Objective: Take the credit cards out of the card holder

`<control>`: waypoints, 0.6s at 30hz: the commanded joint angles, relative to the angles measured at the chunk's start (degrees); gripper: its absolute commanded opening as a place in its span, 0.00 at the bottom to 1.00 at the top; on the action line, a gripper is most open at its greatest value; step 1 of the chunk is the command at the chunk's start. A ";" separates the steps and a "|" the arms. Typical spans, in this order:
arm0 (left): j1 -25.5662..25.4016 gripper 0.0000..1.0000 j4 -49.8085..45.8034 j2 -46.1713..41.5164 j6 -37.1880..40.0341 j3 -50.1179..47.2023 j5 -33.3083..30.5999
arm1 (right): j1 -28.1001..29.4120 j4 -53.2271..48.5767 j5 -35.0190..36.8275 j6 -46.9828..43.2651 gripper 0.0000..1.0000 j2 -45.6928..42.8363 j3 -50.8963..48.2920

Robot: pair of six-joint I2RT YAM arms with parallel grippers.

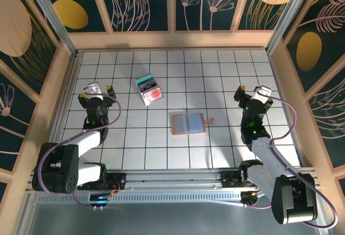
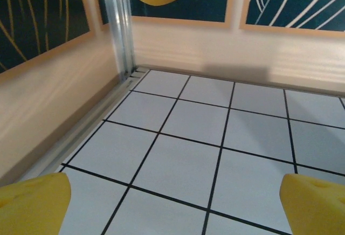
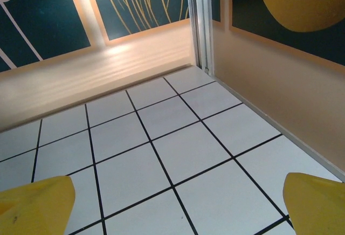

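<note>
The card holder [image 1: 188, 123] lies unfolded flat near the middle of the tiled table, blue-grey inside up, salmon-tan edges showing and its little tab [image 1: 211, 121] pointing right. A small heap of credit cards [image 1: 149, 89], teal, white and red, lies on the table to its upper left, apart from it. My left gripper [image 1: 98, 90] hovers at the left side, open and holding nothing, its yellow fingertips [image 2: 32, 202] wide over bare tiles. My right gripper [image 1: 252, 91] is at the right side, also open and holding nothing, with yellow fingertips [image 3: 318, 202] spread over bare tiles.
Low tan walls [image 1: 167, 40] fence the table on the back and both sides, with metal corner posts [image 2: 119, 25]. Bare white tiles lie between each gripper and the card holder. The arm bases stand on the rail [image 1: 172, 178] at the near edge.
</note>
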 commanded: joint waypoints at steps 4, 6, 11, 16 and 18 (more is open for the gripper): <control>0.47 0.99 8.70 2.51 4.60 -0.51 8.46 | -0.86 6.08 -0.62 0.53 0.99 -0.19 -2.07; 0.45 0.99 8.48 2.43 5.41 -0.29 10.67 | -1.02 6.74 -0.67 0.54 0.99 -0.59 -2.77; 0.43 0.99 12.55 1.58 7.04 -2.19 15.48 | -1.33 8.51 -0.97 0.57 0.99 -1.81 -4.59; 0.38 0.99 12.47 1.95 8.52 -1.77 18.44 | -1.74 8.40 -1.78 0.77 0.99 -2.25 -5.09; 0.43 0.99 11.29 2.30 9.17 -1.26 16.62 | -1.90 8.16 -1.71 0.78 0.99 -2.22 -5.13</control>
